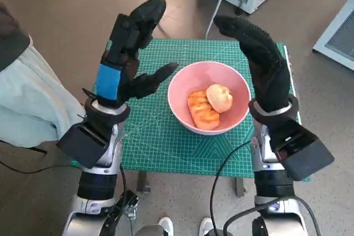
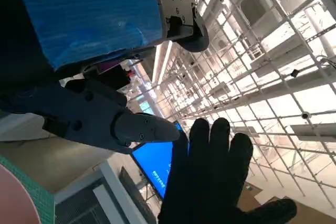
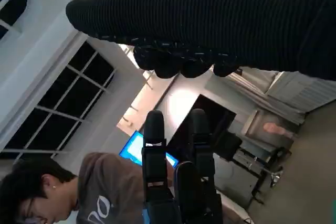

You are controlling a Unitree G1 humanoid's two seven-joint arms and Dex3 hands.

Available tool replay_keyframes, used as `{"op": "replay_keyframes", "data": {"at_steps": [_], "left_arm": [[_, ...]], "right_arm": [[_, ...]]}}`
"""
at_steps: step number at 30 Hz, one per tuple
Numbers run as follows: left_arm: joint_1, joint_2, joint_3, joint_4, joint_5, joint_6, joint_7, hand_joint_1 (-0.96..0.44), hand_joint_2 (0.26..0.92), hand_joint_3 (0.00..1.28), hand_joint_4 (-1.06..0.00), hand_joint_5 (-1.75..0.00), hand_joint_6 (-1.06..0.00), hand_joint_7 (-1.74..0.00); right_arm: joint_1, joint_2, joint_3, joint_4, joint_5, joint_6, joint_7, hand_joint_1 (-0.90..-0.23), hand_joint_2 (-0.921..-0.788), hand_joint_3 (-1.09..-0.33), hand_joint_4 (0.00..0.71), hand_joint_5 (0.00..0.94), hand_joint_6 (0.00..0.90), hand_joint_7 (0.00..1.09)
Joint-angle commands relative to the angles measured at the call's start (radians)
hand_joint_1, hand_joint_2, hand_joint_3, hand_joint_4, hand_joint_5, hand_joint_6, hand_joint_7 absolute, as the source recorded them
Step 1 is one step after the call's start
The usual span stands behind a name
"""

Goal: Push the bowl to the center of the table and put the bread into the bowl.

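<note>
Pink bowl (image 1: pixel 209 96) near mat (image 1: pixel 160 142) ctr, holding two bread pcs: ridged orange one (image 1: pixel 202 110) at 7 o'clock, round pale one (image 1: pixel 219 98) at 2, touching. Left hand (image 1: pixel 130 53) raised at bowl's 9, fingers spread, empty. Right hand (image 1: pixel 264 62) raised at 3, fingers extended, empty.

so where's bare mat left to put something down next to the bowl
Free patches on the green mat: the strip left of the pink bowl, below the left hand, and the near edge in front of the bowl. The right side is tight: bowl and right hand crowd that edge. The bowl holds bread.
</note>
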Motion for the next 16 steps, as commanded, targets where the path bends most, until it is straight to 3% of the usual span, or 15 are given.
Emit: {"op": "replay_keyframes", "data": {"at_steps": [1, 16], "left_arm": [[0.013, 0.015, 0.012, -0.018, -0.014, -0.010, 0.003, -0.47, 0.921, 0.24, -0.29, 0.00, -0.05, -0.58], [0.036, 0.026, 0.025, -0.052, -0.024, -0.013, 0.006, -0.49, 0.921, 0.28, -0.25, 0.00, -0.15, -0.35]], "right_arm": [[0.003, -0.017, 0.001, -0.002, -0.010, 0.014, -0.012, -0.602, -0.921, -0.807, 0.224, 0.000, -0.001, 0.65], [-0.002, -0.011, 0.007, 0.006, -0.007, 0.012, -0.046, -0.612, -0.921, -0.809, 0.225, 0.001, -0.001, 0.67]]}}
